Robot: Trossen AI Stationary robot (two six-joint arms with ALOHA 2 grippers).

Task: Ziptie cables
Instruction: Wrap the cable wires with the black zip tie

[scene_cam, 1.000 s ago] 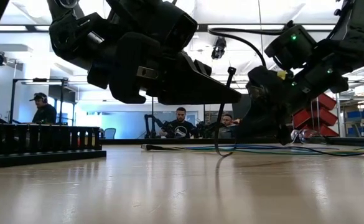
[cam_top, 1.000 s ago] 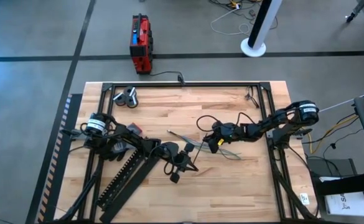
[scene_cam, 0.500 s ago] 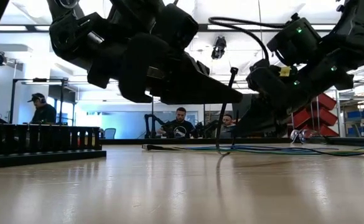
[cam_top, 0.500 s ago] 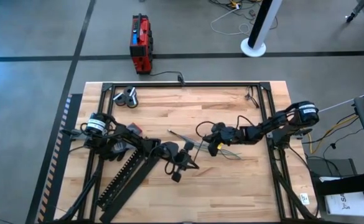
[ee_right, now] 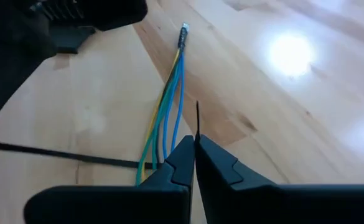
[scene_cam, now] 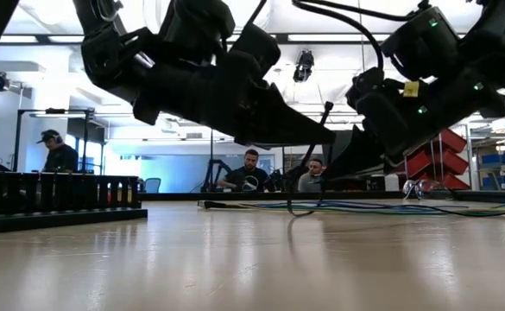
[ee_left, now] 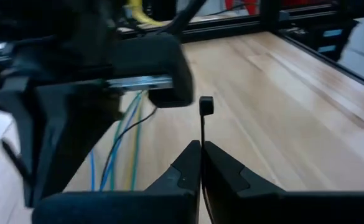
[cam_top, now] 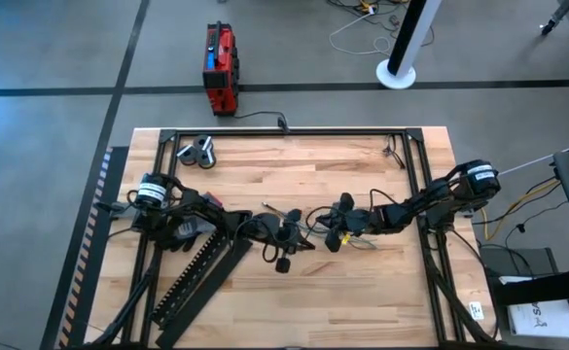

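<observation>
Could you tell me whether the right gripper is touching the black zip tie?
Touching: in the right wrist view the right gripper's fingers are shut on the thin zip tie, which sticks up from between them.

From above, you lose the cables (cam_top: 315, 226) where both arms cross over them, so their middle is hidden. The zip tie (ee_left: 203, 134) in the left end effector (ee_left: 201, 163) runs out of sight between its closed fingers. In the low view, the right end effector's (scene_cam: 343, 164) tips are too dark to judge.
</observation>
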